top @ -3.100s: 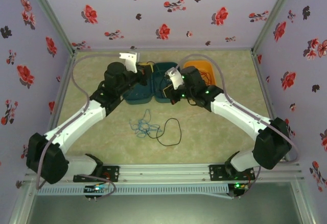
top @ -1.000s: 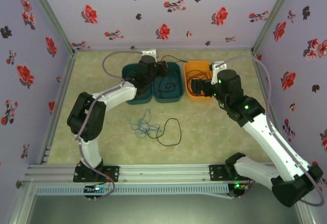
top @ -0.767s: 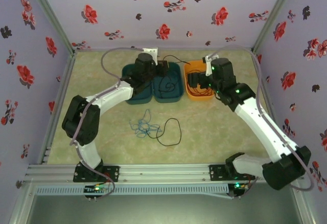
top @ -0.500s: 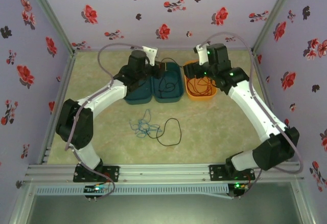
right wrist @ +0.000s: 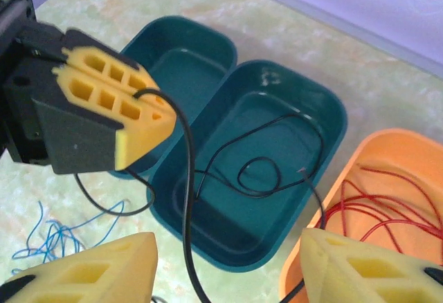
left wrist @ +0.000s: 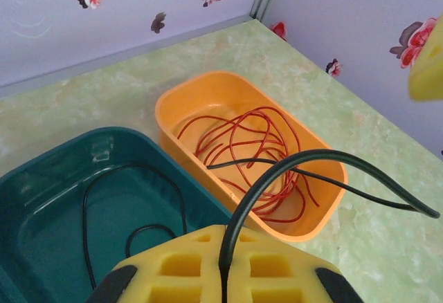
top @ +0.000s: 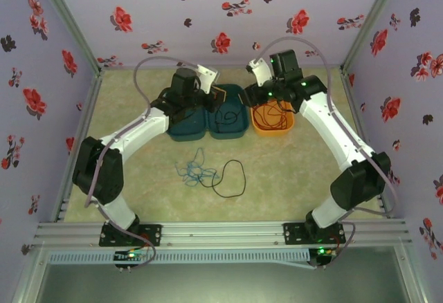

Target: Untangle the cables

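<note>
The right arm has moved a short way toward the left gripper within the last second. The right gripper (right wrist: 230,251) now looks back toward the left gripper (right wrist: 163,117). Its yellow fingers are closing, but a clear gap remains and they grasp nothing. The left gripper has moved lower.

Nearest the arm bases, a blue tangle (top: 194,172) lies on the table. A black loop (top: 243,176) touches its right side, and no gripper is near either.

Farther back, a teal bin (right wrist: 331,104) holds loose turns of black cable (right wrist: 187,192). Just to its right, an orange bin (left wrist: 190,102) holds a pile of red cables (left wrist: 256,151).

Farthest back, above the bins, the left gripper is clenched on the black cable. The cable arcs out of its fingers and hangs down through the gap between the right gripper's fingers. As far as can be seen, it touches neither finger.

The right gripper seems to be moving in for a second hold on this cable. The two arms could then draw it straight or lower it into the teal bin. The red cables look sorted, while the blue tangle and black loop still wait on the table.
</note>
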Robot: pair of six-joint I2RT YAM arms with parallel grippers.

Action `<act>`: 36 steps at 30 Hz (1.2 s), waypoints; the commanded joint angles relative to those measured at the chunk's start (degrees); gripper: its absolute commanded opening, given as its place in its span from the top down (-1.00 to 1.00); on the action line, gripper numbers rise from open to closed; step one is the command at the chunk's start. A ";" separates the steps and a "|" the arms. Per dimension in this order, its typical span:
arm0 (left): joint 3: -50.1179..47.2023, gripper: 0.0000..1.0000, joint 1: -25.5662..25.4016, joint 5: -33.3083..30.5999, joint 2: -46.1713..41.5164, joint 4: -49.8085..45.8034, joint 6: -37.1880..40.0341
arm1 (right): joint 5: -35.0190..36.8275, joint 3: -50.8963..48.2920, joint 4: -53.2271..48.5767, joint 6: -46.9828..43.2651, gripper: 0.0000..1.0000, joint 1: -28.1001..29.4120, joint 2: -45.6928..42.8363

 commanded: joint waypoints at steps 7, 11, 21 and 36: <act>1.75 0.97 0.40 3.67 -2.04 -0.75 1.52 | -4.62 3.38 -3.30 -0.86 0.05 0.41 5.47; 1.60 0.97 0.52 3.68 -2.14 -0.75 1.35 | -5.73 5.03 -3.13 0.40 0.46 0.44 7.47; -1.93 -0.11 2.65 3.70 -4.69 3.62 -5.21 | 0.40 8.45 -3.44 11.44 1.00 0.34 7.99; -16.00 -0.99 5.51 -15.58 -28.72 1.55 -7.83 | 2.87 11.48 -2.46 26.04 1.00 0.34 12.09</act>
